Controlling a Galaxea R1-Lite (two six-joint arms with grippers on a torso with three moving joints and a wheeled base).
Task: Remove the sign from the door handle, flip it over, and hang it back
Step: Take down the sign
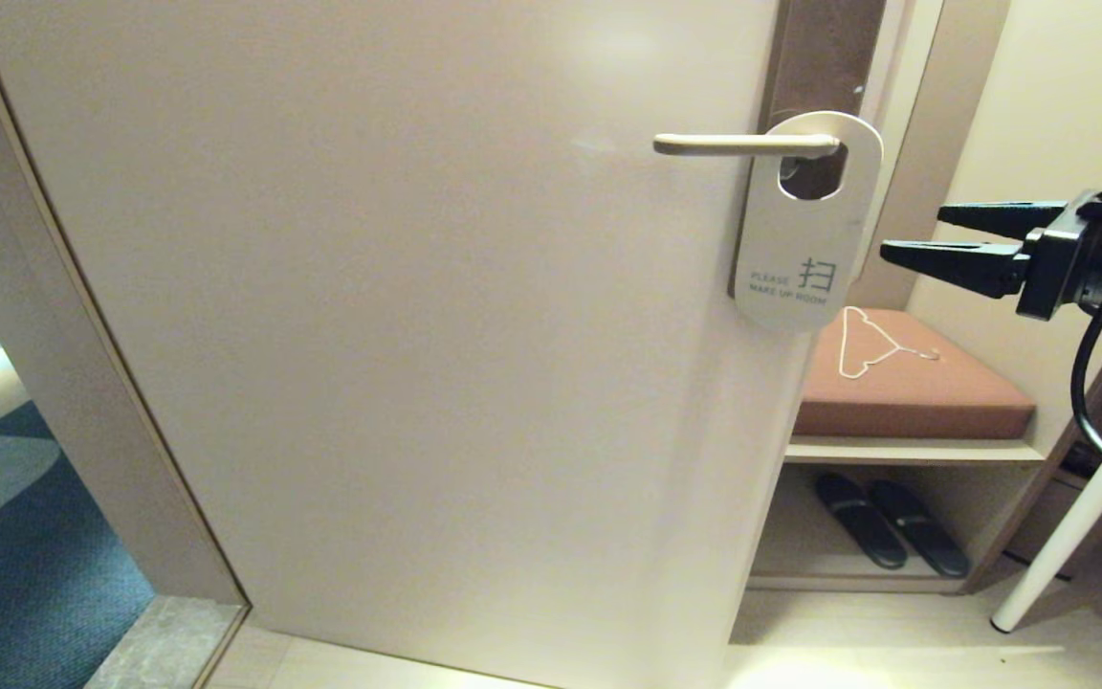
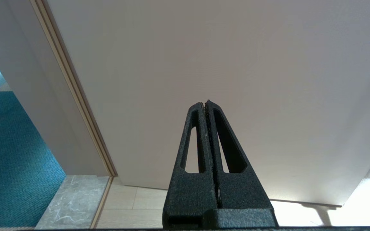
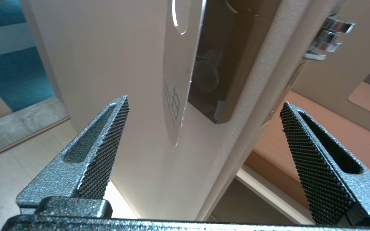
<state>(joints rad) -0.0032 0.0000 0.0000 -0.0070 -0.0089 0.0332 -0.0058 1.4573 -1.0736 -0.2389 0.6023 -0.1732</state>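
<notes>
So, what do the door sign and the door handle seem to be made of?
The door sign looks like thin, stiff plastic or coated card, pale grey with a matte face: its edge is very slim in the right wrist view. The door handle looks like metal, with a smooth satin, champagne-coloured sheen.

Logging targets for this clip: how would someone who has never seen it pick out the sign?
Start at the large pale door and follow its slim metal lever handle to the right. Hanging there is a flat light-grey oblong door hanger sign, the only thing on the door with print: "PLEASE MAKE UP ROOM".
</notes>
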